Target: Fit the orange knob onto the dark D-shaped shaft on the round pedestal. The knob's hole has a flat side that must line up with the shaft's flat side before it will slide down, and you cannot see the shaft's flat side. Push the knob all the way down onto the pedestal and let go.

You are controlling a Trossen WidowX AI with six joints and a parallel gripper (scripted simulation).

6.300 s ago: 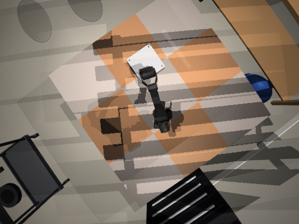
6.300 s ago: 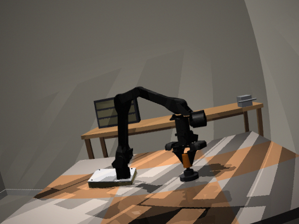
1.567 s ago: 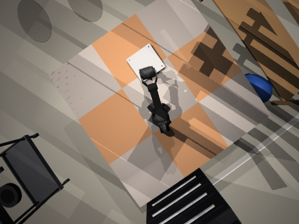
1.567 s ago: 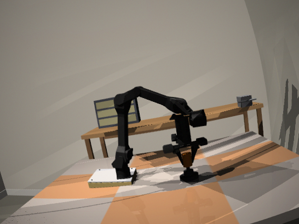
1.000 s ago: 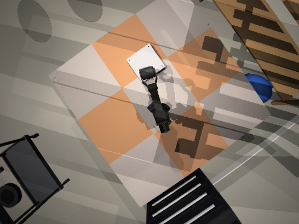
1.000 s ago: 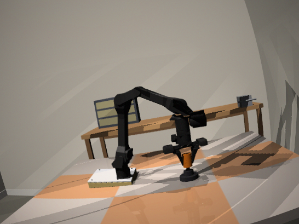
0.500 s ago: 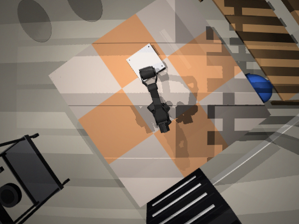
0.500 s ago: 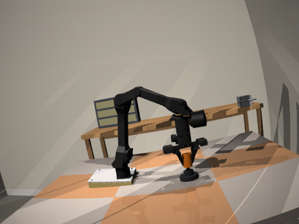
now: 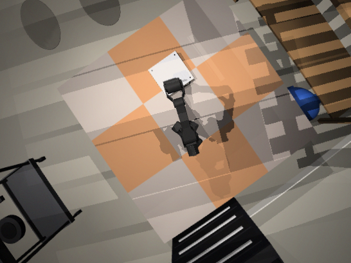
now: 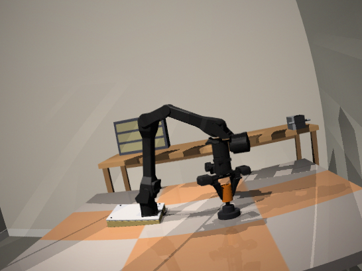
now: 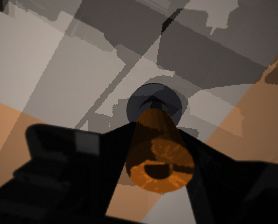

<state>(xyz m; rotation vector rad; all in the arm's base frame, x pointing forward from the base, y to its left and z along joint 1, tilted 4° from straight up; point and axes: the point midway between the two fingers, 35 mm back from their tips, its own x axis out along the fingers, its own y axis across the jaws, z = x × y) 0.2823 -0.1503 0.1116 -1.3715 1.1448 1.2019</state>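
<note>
The orange knob (image 10: 227, 193) (image 11: 159, 145) stands upright between the fingers of my gripper (image 10: 227, 193), which is shut on it. The dark round pedestal (image 10: 229, 213) (image 11: 134, 106) is directly below the knob. In the exterior view a short dark piece of the shaft shows between the knob's lower end and the pedestal's raised middle, so the knob is above the pedestal and not down on it. The flat sides of the shaft and of the hole cannot be made out. In the top view the arm hides the knob and pedestal.
The arm's white base plate (image 9: 167, 65) (image 10: 120, 214) lies on the orange and grey checkered surface. A wooden bench (image 10: 192, 150) with a grey box (image 10: 296, 122) and a shelf panel (image 10: 127, 136) stands behind. In the top view a blue ball (image 9: 303, 101) and a black slatted object (image 9: 222, 235) lie farther off.
</note>
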